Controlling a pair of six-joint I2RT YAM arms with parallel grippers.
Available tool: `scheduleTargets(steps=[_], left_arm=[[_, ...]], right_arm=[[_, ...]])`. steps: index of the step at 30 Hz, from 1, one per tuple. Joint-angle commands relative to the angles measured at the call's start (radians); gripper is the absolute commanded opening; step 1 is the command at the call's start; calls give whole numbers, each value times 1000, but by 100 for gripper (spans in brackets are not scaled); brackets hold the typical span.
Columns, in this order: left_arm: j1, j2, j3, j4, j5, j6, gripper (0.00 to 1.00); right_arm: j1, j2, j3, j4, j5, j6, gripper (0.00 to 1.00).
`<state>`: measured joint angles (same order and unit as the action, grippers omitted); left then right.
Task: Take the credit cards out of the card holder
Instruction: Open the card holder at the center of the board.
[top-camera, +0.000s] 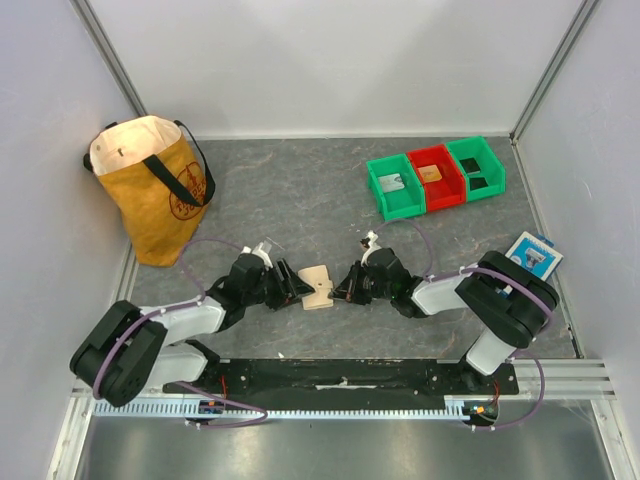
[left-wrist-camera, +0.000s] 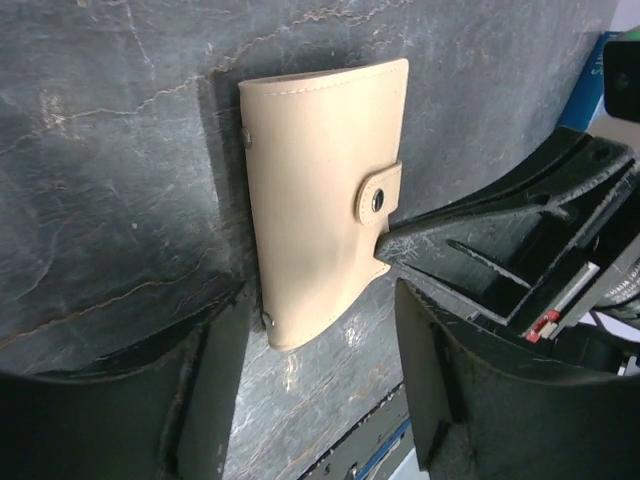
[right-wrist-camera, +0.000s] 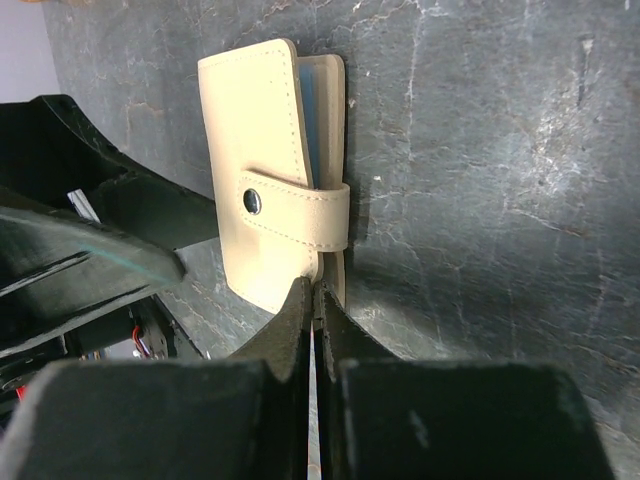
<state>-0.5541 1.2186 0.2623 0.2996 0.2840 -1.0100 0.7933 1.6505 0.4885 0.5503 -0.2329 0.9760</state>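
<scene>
From above, the card holder (top-camera: 318, 287) lies shut on the counter (top-camera: 300, 200) between both arms, about equally near each. The left wrist view shows it just ahead of the left jaws, which stand apart, its long axis running away from them. In the right wrist view the right jaws, pressed together, touch its near end below the snapped tab (right-wrist-camera: 295, 205).

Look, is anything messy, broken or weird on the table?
Nothing stands out. The card holder lies flat, snapped shut, between the left claw and right claw. The tote bag stands upright; the bins sit in a row.
</scene>
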Motion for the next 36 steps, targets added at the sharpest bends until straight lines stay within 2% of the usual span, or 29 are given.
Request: scheduleTargets(steps=[1,4,7,9,11,15,18,21,25,31,34,36], left_arm=[[-29,70,14,15,-69,-21,62],[-38,76,3,30,-85,-32,51],[-44,58,-5,33,-97,-32,28],[-49,45,-8,33,-101,-26,18],[-55,35,-9,30,-103,-19,2],[-67,4,-9,9,-121,2,2],[-79,-34,-14,-14,-149,5,2],[-96,-83,-18,-34,-178,7,2],[-124,-148,-17,-71,-226,21,2],[-144,-215,-37,-80,-272,25,2],[-142,-241,-43,-82,-281,24,2],[-144,-258,-46,-88,-279,21,2]], right_arm=[[1,46,-5,-62,1,-31,0],[1,54,-1,-56,-16,-33,0],[1,51,-1,-53,-20,-40,2],[1,39,2,-58,-17,-51,7],[1,25,7,-62,-22,-63,19],[3,-47,19,-93,-17,-120,54],[6,-128,51,-182,18,-207,80],[6,-219,91,-306,114,-313,98],[7,-339,125,-388,254,-428,98],[6,-448,146,-354,417,-520,96],[6,-431,200,-404,365,-635,98],[6,-391,255,-461,289,-637,96]])
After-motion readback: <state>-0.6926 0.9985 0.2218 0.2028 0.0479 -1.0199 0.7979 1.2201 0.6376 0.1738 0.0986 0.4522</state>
